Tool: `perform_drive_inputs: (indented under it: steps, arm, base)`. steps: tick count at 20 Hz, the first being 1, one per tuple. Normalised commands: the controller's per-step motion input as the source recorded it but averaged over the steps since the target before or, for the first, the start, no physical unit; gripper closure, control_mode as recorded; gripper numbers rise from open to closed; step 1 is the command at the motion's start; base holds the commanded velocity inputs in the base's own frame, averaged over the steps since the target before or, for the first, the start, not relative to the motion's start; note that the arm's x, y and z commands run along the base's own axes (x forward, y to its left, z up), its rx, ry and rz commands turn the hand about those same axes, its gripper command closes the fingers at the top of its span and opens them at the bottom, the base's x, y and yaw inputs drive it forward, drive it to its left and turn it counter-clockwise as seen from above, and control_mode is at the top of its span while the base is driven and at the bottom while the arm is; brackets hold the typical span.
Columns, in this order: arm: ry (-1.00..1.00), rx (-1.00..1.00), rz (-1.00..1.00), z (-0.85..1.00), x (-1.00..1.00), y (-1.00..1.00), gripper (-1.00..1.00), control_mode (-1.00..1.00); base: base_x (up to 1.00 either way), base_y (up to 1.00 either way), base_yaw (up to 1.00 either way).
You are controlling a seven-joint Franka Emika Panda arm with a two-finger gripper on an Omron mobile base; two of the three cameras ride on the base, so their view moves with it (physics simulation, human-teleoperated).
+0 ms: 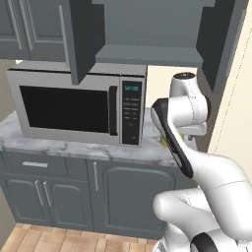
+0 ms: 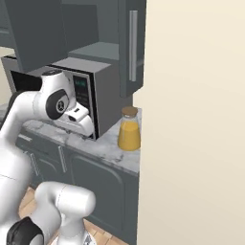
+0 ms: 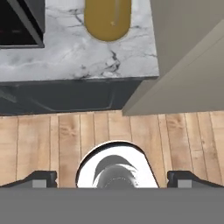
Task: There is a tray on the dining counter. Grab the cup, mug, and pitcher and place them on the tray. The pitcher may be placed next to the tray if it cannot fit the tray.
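Fingers stand spread as wide as they go, their two dark tips far apart at the bottom of the hand view, with nothing held between them. They hang over the wooden floor, well short of the pitcher, which shows ahead of them at the top of that view as a yellow-orange body cut off by the picture's edge. From the right base view the pitcher stands upright on the marble-topped desk, near its right end, between the microwave and a cream wall, close beside the wall; its lower part is orange, its upper part paler, with a brownish lid. In the left base view the microwave sits on the same veined desk, and the white arm hides the spot to its right. Dark grey cabinets hang above, and grey cupboard doors run beneath the desk top down to the plank floor.
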Motion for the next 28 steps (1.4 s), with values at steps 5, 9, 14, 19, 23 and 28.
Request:
perform_drive_inputs:
  steps: [5, 9, 14, 19, 23, 28]
  arm:
    - [0.07, 0.0, -0.19, 0.0, 0.66, -0.38, -1.0, -1.0]
    - [0.01, 0.0, -0.12, -0.09, 0.43, -0.54, -1.0, -1.0]
    - [0.0, 0.0, -0.02, -0.36, 0.28, -0.47, -1.0, -1.0]
    - [0.01, 0.0, 0.01, -0.48, 0.3, -0.31, -1.0, -1.0]
    - [0.0, 0.0, 0.07, -0.25, 0.34, -0.02, -1.0, -1.0]
    - [0.0, -0.01, 0.12, -0.06, 0.49, 0.0, -1.0, -1.0]
  base:
    - [0.0, 0.0, 0.0]
    - [0.0, 0.0, 0.0]
    - [0.0, 0.0, 0.0]
    - [0.0, 0.0, 0.0]
    - [0.0, 0.0, 0.0]
    - [0.0, 0.0, 0.0]
